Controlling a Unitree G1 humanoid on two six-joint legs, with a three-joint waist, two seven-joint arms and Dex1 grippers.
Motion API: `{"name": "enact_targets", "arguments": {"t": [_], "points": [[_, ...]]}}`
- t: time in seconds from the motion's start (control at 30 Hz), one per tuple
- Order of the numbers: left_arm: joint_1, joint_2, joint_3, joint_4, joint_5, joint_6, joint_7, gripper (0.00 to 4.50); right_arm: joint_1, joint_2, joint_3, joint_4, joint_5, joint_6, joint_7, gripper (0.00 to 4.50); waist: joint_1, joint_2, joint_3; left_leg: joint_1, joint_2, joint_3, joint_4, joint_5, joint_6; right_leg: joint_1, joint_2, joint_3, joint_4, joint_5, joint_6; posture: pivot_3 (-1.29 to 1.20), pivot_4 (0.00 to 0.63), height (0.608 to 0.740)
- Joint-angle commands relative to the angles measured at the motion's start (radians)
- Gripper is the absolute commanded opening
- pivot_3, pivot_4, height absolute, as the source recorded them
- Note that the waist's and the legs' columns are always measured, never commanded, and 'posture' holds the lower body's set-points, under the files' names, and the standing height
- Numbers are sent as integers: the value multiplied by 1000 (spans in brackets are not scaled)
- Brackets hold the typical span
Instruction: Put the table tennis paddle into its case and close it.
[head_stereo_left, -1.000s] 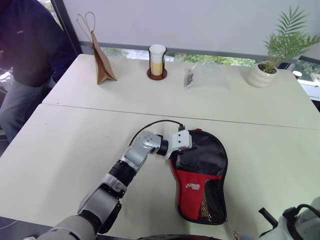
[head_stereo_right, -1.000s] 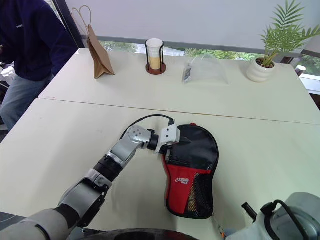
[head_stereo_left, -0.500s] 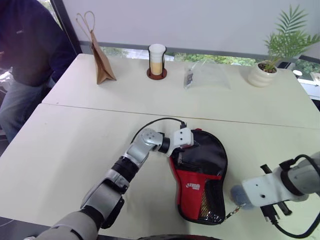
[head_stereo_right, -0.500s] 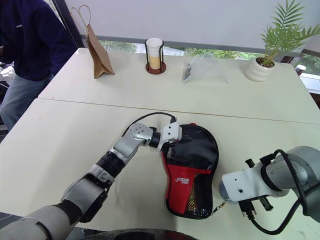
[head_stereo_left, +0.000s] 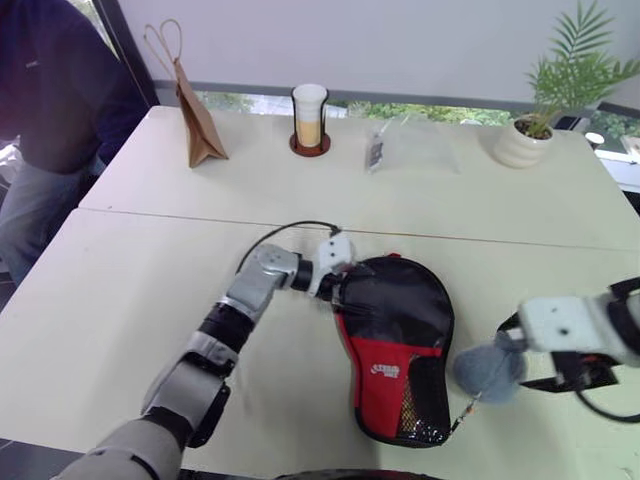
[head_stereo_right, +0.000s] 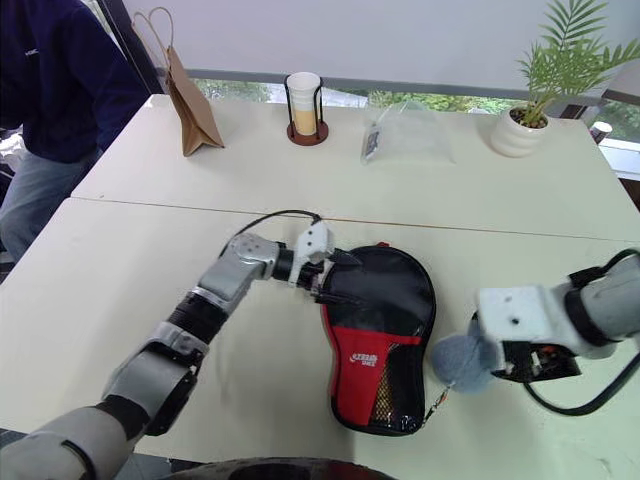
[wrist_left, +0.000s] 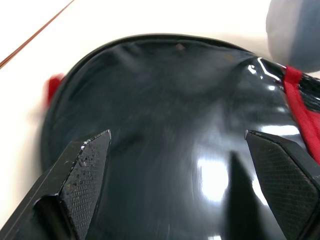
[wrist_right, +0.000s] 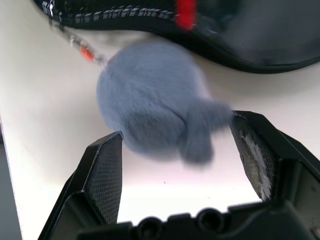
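The paddle-shaped black fabric case (head_stereo_left: 398, 345), red-panelled and mesh-pocketed, lies flat mid-tabletop (head_stereo_left: 140, 290). Left fingers (wrist_left: 87, 165) spread over its glossy top; right fingers (wrist_right: 107, 172), apart, flank a fuzzy grey pompom (wrist_right: 150, 107) at its 4 o'clock.

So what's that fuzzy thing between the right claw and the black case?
A grey pompom on the case's zipper chain, between the right gripper's open fingers, seen in the right wrist view.

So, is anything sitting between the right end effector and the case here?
Only the grey pompom on the zip chain. It sits inside the open right end effector, just off the right edge of the case. Apart from that, only bare table lies between them.
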Motion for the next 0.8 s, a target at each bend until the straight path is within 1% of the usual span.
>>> {"name": "enact_targets", "arguments": {"t": [0.03,0.13,0.3,0.43,0.5,0.6,0.8], "points": [[-22,55,72,-152,-92,64,-43,4500,-57,-48,-126,41,153,100,23,3600,0,2,3,0,0,0,0,0,0,0,0,0,0,0,0,0,150,740],[-53,105,136,-208,-154,124,-46,4500,-134,-74,-133,89,224,183,15,3600,1,2,5,0,0,0,0,0,0,0,-1,0,0,0,0,0,150,740],[-61,235,221,-355,-264,258,-77,4500,-198,-40,-111,116,332,326,-45,3600,-2,3,8,-2,0,0,0,0,0,-2,-1,0,0,0,0,0,150,740],[-6,349,267,-492,-336,367,-75,4500,-219,3,-114,91,417,434,-116,3600,-2,4,9,-3,0,0,0,1,-1,-3,0,0,1,0,0,0,150,740],[21,390,285,-538,-369,409,-65,4500,-223,18,-118,80,440,463,-149,3600,-2,5,9,-3,0,0,0,1,-1,-3,0,0,1,0,0,0,150,740],[94,471,337,-641,-437,490,-57,4500,-231,52,-134,53,485,521,-217,3600,-2,4,10,-3,0,0,0,1,-2,-3,0,0,1,0,0,0,150,740],[176,564,399,-765,-549,585,-25,4500,-233,69,-138,32,525,569,-296,3600,2,5,10,-7,0,0,0,1,-2,-7,-1,0,1,0,-1,0,150,740]]}}
